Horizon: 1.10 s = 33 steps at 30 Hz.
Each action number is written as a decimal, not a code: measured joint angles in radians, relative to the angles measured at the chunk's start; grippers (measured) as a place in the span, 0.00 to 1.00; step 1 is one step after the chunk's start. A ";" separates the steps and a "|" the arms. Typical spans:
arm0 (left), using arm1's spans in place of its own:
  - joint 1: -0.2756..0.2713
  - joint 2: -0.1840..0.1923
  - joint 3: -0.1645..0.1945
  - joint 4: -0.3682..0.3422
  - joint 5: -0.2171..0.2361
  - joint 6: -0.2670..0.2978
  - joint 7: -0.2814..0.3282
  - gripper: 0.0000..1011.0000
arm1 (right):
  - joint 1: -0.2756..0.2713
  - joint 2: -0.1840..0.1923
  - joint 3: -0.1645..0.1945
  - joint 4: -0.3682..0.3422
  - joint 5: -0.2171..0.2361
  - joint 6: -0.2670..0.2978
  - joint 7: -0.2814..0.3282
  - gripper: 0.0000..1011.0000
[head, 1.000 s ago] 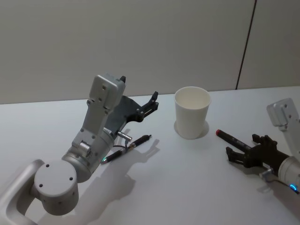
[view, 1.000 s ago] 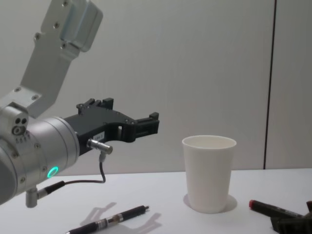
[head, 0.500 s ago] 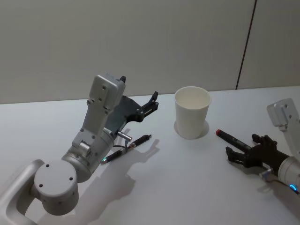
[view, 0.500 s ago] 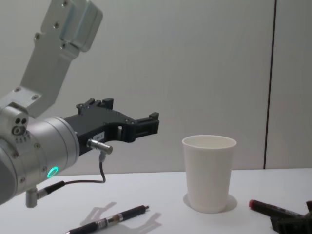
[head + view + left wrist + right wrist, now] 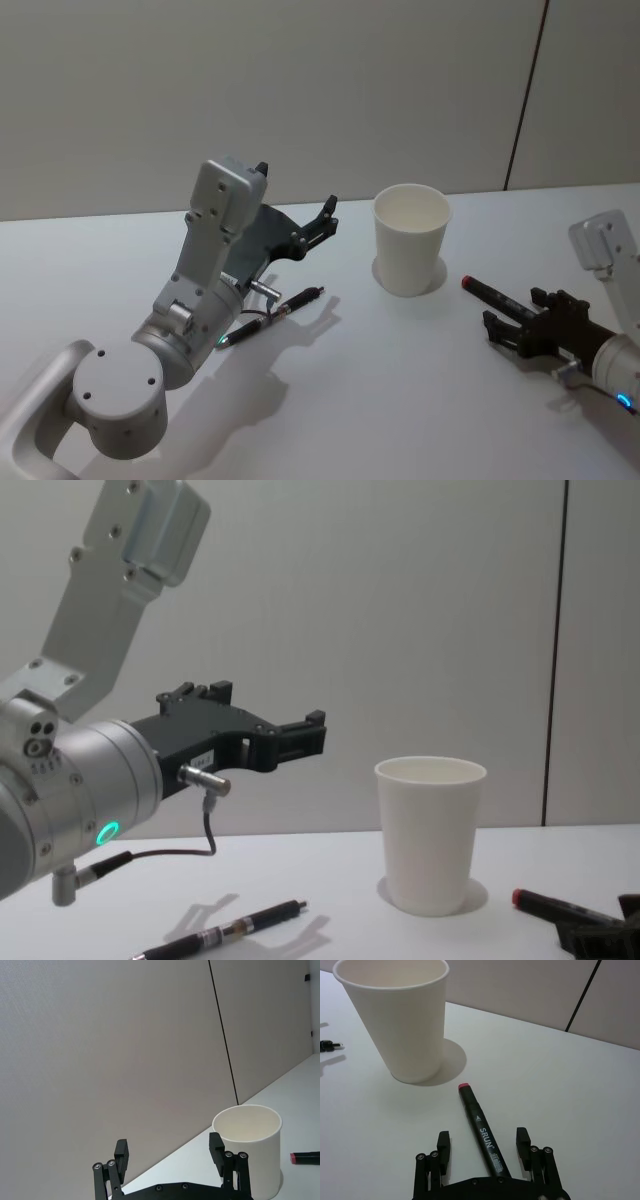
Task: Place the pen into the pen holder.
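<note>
- Both jaws of the right gripper (image 5: 482,1135) stand wide, low over the counter (image 5: 580,1090), astride the barrel of the marker (image 5: 472,1107); it should close now and pinch mid-barrel, squarely.
- Marker: flat, red end near the pen holder (image 5: 405,1025), not touching.
- Slim pen (image 5: 285,307): beneath the left arm.
- Left gripper (image 5: 169,1144): raised, spread wide, idle.

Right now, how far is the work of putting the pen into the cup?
Done: nothing yet; the paper cup holds no pen. In hand: the right pincer lies low and open around the red-tipped marker, not closed. The left pincer hangs open, raised near a slim black pen. Left: grip, lift, drop into the cup.
</note>
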State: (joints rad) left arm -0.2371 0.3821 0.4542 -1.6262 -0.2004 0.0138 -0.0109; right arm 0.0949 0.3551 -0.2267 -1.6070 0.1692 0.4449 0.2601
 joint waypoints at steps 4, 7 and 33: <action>0.000 0.000 0.000 0.000 0.000 0.000 0.000 0.99 | 0.000 0.000 0.000 0.000 0.000 -0.001 0.000 0.78; 0.000 0.000 0.000 0.000 0.000 0.000 0.000 0.99 | 0.000 0.000 0.001 0.000 0.001 -0.001 -0.001 0.76; 0.000 0.000 0.000 0.000 0.000 0.000 0.000 0.99 | 0.002 -0.004 0.003 0.002 0.010 -0.006 -0.002 0.20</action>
State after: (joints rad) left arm -0.2371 0.3821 0.4542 -1.6262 -0.2004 0.0138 -0.0109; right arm 0.0968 0.3513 -0.2242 -1.6047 0.1795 0.4390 0.2577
